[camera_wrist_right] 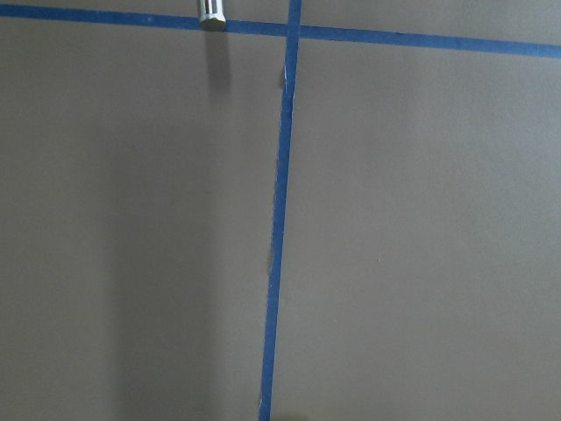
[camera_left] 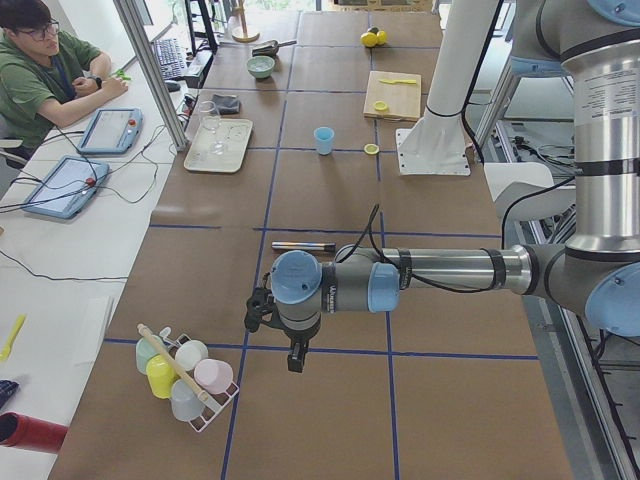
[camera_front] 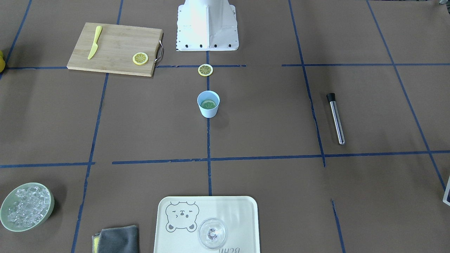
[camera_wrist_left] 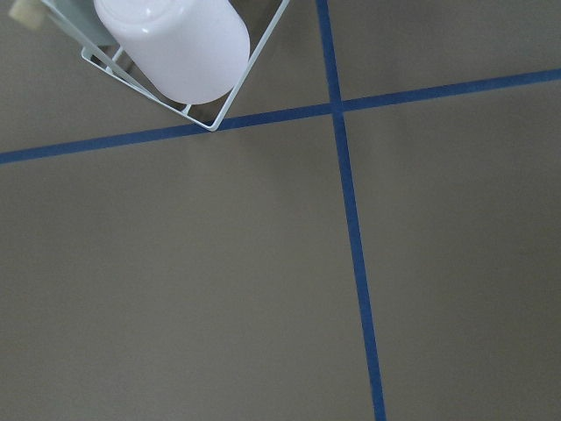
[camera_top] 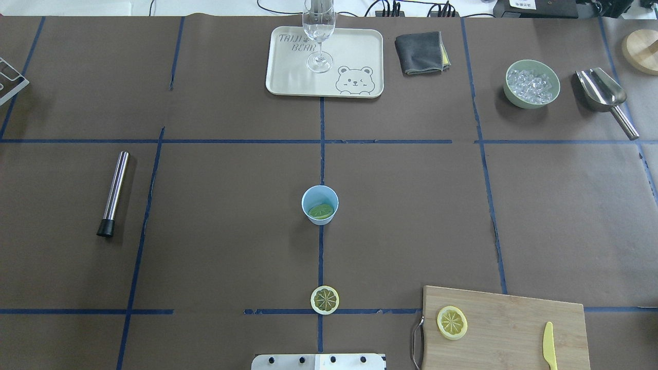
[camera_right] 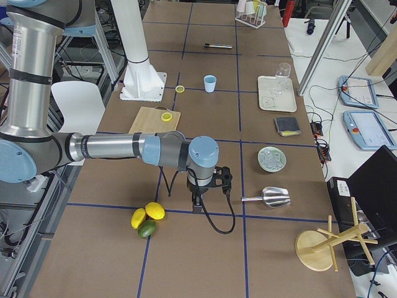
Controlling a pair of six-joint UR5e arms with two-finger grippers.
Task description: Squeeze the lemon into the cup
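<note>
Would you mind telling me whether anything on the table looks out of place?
One lemon slice lies on the bare table near the robot's base, off the cutting board where another slice rests. A whole slice also sits inside the cup. Nothing looks spilled or tipped.

Even, bright overhead light. Soft, short shadows hug the cup [camera_front: 208, 103]. Beyond the cup, glare bleaches the white base [camera_front: 206, 24]. Wrist views slightly soft.

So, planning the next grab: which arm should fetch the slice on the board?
Right, probably: the board and slice lie on its side, while the left gripper hangs far off by the rack.
</note>
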